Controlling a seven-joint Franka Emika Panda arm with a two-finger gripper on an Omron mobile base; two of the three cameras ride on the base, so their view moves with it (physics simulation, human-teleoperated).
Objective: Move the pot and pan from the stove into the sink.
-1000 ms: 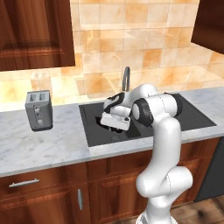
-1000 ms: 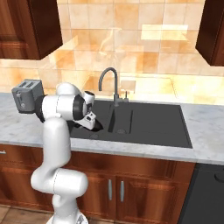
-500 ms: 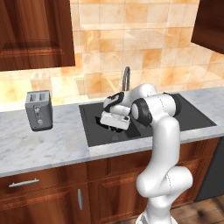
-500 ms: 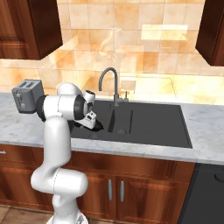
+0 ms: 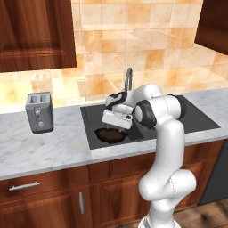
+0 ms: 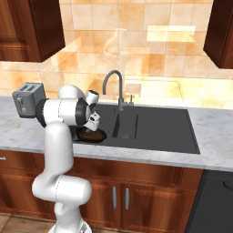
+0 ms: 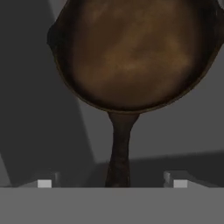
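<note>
**Skillet in the basin, gripper spread above its handle**

No brand, label or writing can be read anywhere — the toaster [image 5: 39, 112], the cabinets and the tiled wall carry none that shows.

The gripper [image 7: 112, 183] hangs over the left end of the sink [image 5: 205, 121], its jaws spread wide: in the hand view the two fingertips [image 7: 43, 183] stand well apart at the bottom, one on each side of the pan's long handle, and neither pad touches it. The handle runs up between them with open space on both sides — nothing is held.

The pan [image 7: 131, 52] sits inside the dark basin, brown inner face up, its round body ahead of the fingers and its handle pointing back toward the hand. From the left base view the pan [image 5: 111, 134] shows just under the white hand, near the sink's front-left corner; from the right base view the pan [image 6: 91, 134] lies by the basin's left wall, partly behind the arm's forearm. Whether it rests flat on the basin floor cannot be told.

The tap [image 6: 114, 86] rises at the back rim of the sink [image 6: 182, 136], about midway along. The toaster stands on the marble counter [image 5: 40, 151] to the left of the basin, close to the back wall and well apart from the gripper [image 5: 116, 121].
</note>
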